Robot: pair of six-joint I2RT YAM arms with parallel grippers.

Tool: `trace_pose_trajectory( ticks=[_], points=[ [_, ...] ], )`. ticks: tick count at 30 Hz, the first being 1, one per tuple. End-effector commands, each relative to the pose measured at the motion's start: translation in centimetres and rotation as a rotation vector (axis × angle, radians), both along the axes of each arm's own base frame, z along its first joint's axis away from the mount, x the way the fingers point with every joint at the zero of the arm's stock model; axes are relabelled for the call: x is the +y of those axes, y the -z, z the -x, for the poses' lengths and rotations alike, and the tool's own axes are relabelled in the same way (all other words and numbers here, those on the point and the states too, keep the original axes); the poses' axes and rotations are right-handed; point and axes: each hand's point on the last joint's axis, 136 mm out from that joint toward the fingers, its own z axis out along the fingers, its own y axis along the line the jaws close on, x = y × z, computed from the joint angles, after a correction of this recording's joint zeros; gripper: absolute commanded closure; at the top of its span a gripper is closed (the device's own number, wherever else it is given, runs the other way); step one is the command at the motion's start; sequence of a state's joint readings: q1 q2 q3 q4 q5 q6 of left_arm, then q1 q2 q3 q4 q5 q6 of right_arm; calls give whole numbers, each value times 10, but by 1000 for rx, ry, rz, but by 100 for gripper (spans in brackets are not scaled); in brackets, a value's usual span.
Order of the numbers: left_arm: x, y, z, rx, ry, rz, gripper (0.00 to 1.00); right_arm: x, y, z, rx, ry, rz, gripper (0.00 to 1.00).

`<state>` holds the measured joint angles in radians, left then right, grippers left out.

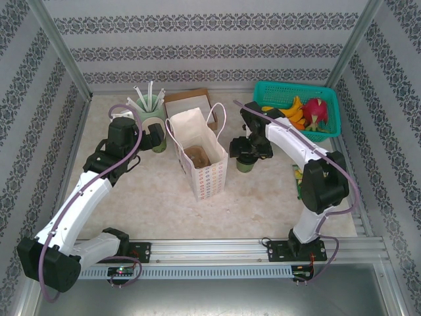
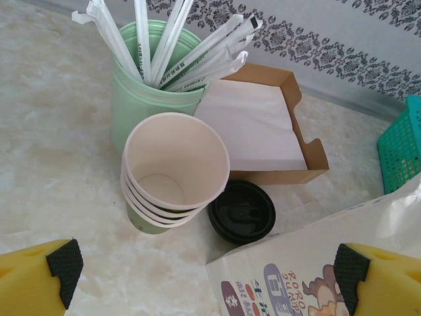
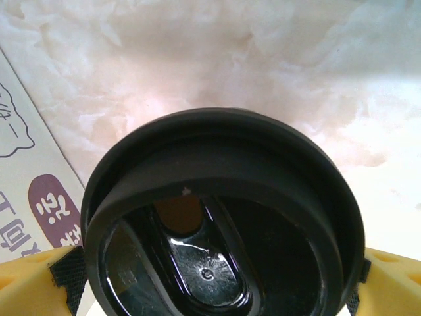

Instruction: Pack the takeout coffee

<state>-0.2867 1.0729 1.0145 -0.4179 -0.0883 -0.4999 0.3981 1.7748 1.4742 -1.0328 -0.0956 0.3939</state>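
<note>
So the takeout coffee (image 1: 247, 164) stands on the marble-look table (image 1: 151, 197), just to the right of the open paper bag (image 1: 200, 164) in the middle, and the right gripper (image 1: 247, 153) is down on it. From the right wrist cam the black lid (image 3: 223, 197) is huge in the shot, with the gripper (image 3: 210, 283) wrapped round it: one black fingertip pad (image 3: 66, 273) sits by the lid's left edge and the other by the right, but the claw is still wide open around the cup. A strip of the printed bag (image 3: 26, 184) shows just left of it. The left gripper (image 1: 152, 137) is over on the far left side of the bag, by the stack of lidless cups (image 1: 158, 141). On its wrist cam the claw (image 2: 205, 266) is wide open with nothing in it, yellow fingers (image 2: 29, 283) way out at the bottom corners. Below it sits the stack of cups (image 2: 174, 171), a loose black lid (image 2: 242, 212) lying flat on the table just beside the stack, the mint-green straw holder (image 2: 141, 99) touching the stack from behind, and a cardboard tray of napkins (image 2: 256, 125) to the right. A corner of the bag (image 2: 309, 276) pokes in too. Up in the far right corner there's a teal basket (image 1: 329, 92) holding bananas and a dragon fruit. Something brownish sits down inside the bag, but it's hard to tell what it is.
</note>
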Motion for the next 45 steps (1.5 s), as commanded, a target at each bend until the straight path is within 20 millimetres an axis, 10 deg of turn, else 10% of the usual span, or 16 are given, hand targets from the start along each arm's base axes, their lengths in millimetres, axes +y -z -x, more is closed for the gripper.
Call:
trace_pose_trajectory(
  ticks=[1,45],
  points=[
    [4,-9,-2,-23,-12,-18,0,-5,1,4,30,-16,65,2],
    [5,-4,-2,-15,-22,-10,0,-7,12,-4,121,-66,120,11]
  ],
)
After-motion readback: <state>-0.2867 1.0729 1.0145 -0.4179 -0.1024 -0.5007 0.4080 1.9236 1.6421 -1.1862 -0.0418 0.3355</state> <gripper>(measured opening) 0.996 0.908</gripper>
